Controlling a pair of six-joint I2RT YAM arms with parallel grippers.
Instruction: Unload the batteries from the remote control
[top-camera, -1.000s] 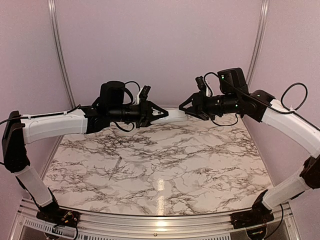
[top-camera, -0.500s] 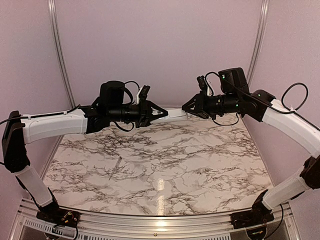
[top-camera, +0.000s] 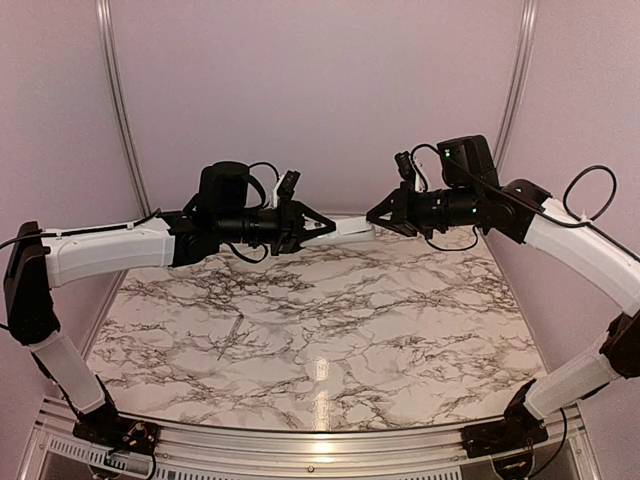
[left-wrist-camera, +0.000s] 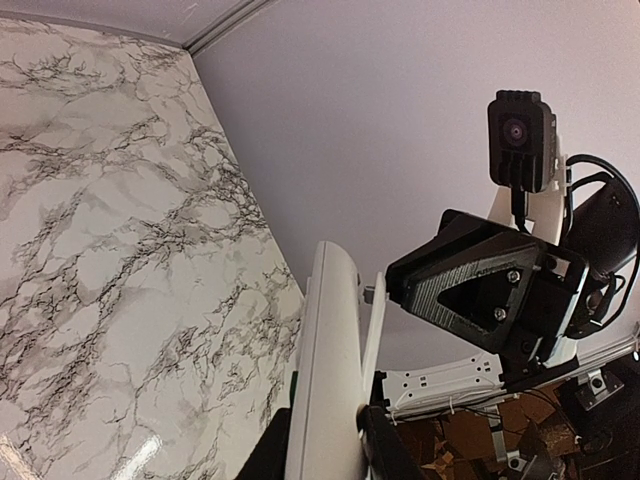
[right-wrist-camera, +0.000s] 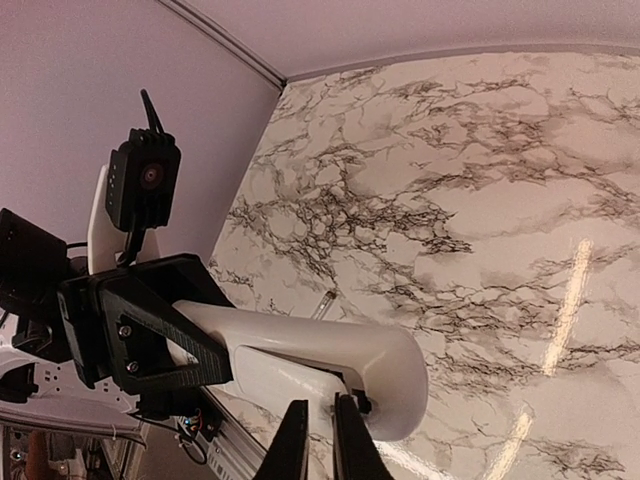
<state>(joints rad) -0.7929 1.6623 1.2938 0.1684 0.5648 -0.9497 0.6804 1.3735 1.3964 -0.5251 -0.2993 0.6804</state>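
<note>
My left gripper (top-camera: 318, 226) is shut on the white remote control (top-camera: 350, 229) and holds it level, high above the marble table. In the left wrist view the remote (left-wrist-camera: 330, 350) stands up between my dark fingers (left-wrist-camera: 385, 450). Its thin back cover (left-wrist-camera: 375, 330) is lifted off at an angle. My right gripper (top-camera: 378, 213) is at the remote's free end. In the right wrist view its fingers (right-wrist-camera: 293, 445) are closed on the edge of the lifted cover (right-wrist-camera: 270, 385) of the remote (right-wrist-camera: 330, 340). The batteries are hidden.
A long thin grey stick (top-camera: 232, 335) lies on the marble table (top-camera: 400, 320) at the left; it also shows in the right wrist view (right-wrist-camera: 323, 303). Pink walls close the back and sides. A metal rail runs along the near edge.
My right gripper's fingers, spread apart a second ago, have closed at the remote's right end. The left arm and the remote have stayed still.
</note>
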